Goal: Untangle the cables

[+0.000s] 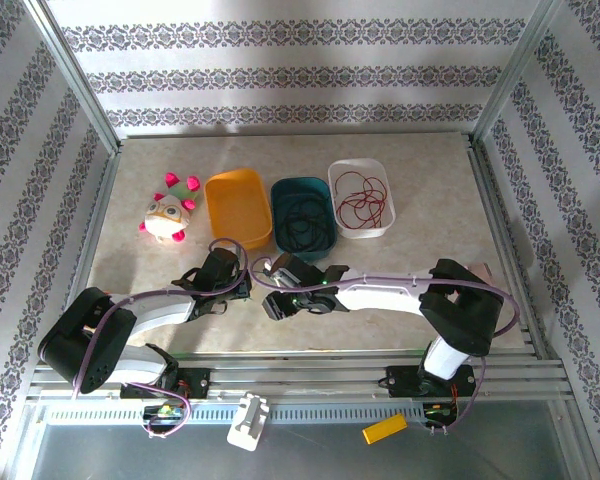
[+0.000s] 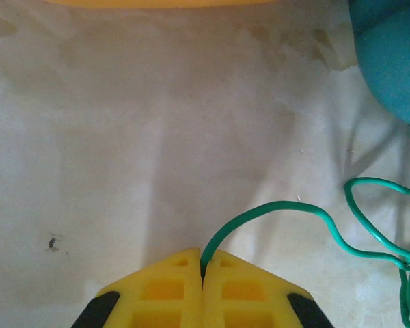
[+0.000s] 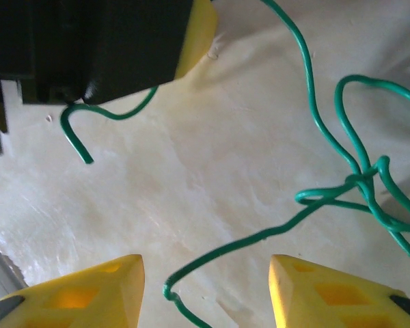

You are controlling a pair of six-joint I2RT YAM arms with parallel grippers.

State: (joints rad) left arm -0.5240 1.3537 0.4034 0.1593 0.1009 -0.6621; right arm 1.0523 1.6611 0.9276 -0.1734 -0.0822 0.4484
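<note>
The left tool (image 2: pixel 203 273) is clenched on the green cable (image 2: pixel 280 203), its two yellow fingers (image 2: pixel 164 290) pressed together with the wire pinched between them. From that grip the green cable arcs up and to the right over the bare table (image 2: pixel 109 150), then runs down to a knot (image 3: pixel 363 179) where several of its loops cross. A short free end sticks out behind the left tool and curls toward the table.

The right tool (image 3: pixel 205 287) is released: its fingers stand well apart just above the table. A run of the green cable lies on the table between them, touching neither.

From above, both tools sit close together near the middle of the table, just in front of the trays. The black cable (image 1: pixel 300 222) lies coiled in the teal tray (image 1: pixel 280 190), and the red cable (image 1: pixel 362 200) lies looped in the white tray (image 1: pixel 358 164) to its right. The orange tray (image 1: pixel 235 174) stands left of the teal one, with a plush toy (image 1: pixel 165 215) further left.
</note>
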